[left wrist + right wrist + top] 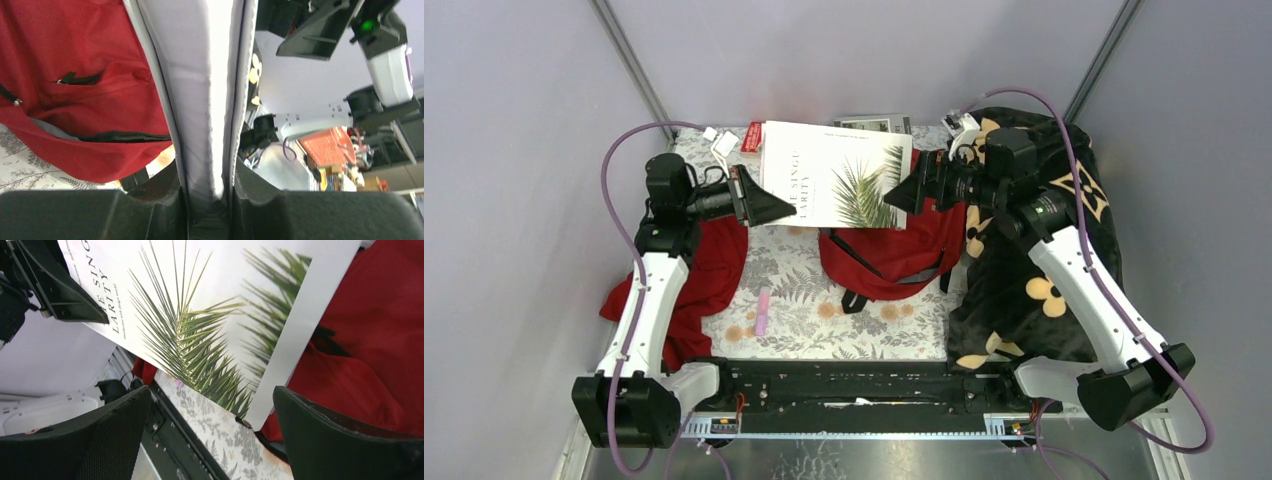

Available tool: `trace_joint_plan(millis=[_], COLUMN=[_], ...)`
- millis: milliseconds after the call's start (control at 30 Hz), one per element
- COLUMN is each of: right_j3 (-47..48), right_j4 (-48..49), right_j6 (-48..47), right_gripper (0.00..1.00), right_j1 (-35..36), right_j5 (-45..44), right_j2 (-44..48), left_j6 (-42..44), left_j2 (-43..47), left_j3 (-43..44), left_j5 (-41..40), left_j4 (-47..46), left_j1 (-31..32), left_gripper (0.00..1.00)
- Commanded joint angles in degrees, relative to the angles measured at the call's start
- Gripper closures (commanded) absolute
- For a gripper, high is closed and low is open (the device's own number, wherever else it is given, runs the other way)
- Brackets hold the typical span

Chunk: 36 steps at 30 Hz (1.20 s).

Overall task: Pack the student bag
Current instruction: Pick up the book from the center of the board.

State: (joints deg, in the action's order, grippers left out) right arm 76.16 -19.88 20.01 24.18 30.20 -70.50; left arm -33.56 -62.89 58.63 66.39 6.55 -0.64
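Observation:
The student bag [894, 250], a dark-red backpack with black straps, lies open-side up at the middle of the table. A white book with a palm-leaf cover [834, 175] is held tilted in the air above its far edge. My left gripper [776, 205] is shut on the book's left edge, seen end-on in the left wrist view [210, 100], with the bag [75, 75] to the left. My right gripper [902, 195] is open at the book's right side. The book's near corner [260, 405] lies between its spread fingers, with the bag [380, 340] behind.
A thin red cloth [709, 270] lies under my left arm. A black blanket with tan flowers [1024, 260] is heaped under my right arm. A pink marker [762, 310] lies on the fern-print tablecloth. Small items [736, 140] and a flat box [874, 123] sit at the back.

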Motion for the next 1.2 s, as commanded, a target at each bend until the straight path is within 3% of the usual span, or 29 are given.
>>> trace_joint_plan(millis=[0, 200, 433, 600, 767, 833, 933, 1033, 1167], right_j3=[5.3, 6.9, 6.4, -2.3, -17.4, -22.8, -31.0, -36.3, -39.4], right_j4=[-6.9, -12.5, -17.0, -13.1, 9.6, 23.9, 46.3, 62.4, 76.1], right_j6=[-4.6, -7.5, -8.9, -6.9, 6.7, 13.8, 30.3, 41.1, 50.7], right_gripper=[0.0, 0.0, 0.0, 0.0, 0.0, 0.0, 0.0, 0.0, 0.16], right_j1=[0.0, -1.9, -6.2, -9.9, -10.1, -10.1, -10.1, -10.0, -10.0], right_j5=[1.2, -4.4, -8.5, 5.5, 24.0, 28.1, 30.3, 30.2, 29.4], right_j2=[3.2, 4.6, 7.6, 10.7, 14.2, 14.7, 15.8, 15.4, 14.0], left_j6=[9.1, 21.2, 22.3, 22.5, 24.2, 24.3, 24.8, 24.4, 23.2], left_j2=[0.3, 0.0, -4.1, -5.2, -6.8, -7.5, -9.0, -10.6, -14.0], left_j3=[0.4, 1.0, 3.7, 5.1, 6.7, 7.2, 8.3, 9.6, 11.7], left_j5=[10.2, 16.3, 22.2, 24.3, 25.3, 25.3, 24.9, 22.7, 18.9], left_j4=[0.2, 7.9, 9.1, 9.8, 12.6, 13.6, 15.0, 16.0, 16.0], left_j1=[1.0, 2.6, 3.3, 4.3, 5.3, 5.6, 6.4, 8.0, 10.4], left_gripper=[1.0, 1.0, 1.0, 1.0, 1.0, 1.0, 1.0, 1.0, 1.0])
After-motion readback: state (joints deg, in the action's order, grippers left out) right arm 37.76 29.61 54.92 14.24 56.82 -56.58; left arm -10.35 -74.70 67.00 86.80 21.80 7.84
